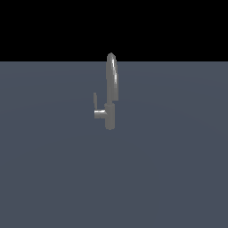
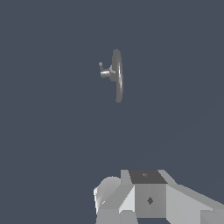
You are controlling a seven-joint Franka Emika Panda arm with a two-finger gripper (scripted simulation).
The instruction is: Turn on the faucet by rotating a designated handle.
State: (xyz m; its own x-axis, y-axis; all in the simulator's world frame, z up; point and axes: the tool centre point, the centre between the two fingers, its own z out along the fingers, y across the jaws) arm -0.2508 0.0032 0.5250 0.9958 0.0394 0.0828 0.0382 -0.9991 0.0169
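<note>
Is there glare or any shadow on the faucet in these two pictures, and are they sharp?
Exterior view: a bright highlight on the faucet spout and on the stub by the handle; no cast shadow on the floor. Wrist view: faucet small, coarse, evenly lit; gripper fingers visible at the bottom.

A bare simulated test scene, not a real room: a flat, featureless slate-blue surface (image 1: 53, 178) under a black void, with one small grey metallic faucet (image 1: 110, 111) standing alone.

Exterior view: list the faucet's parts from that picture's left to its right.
handle → short stub → faucet body with its arched spout above. The arm does not show here.
</note>
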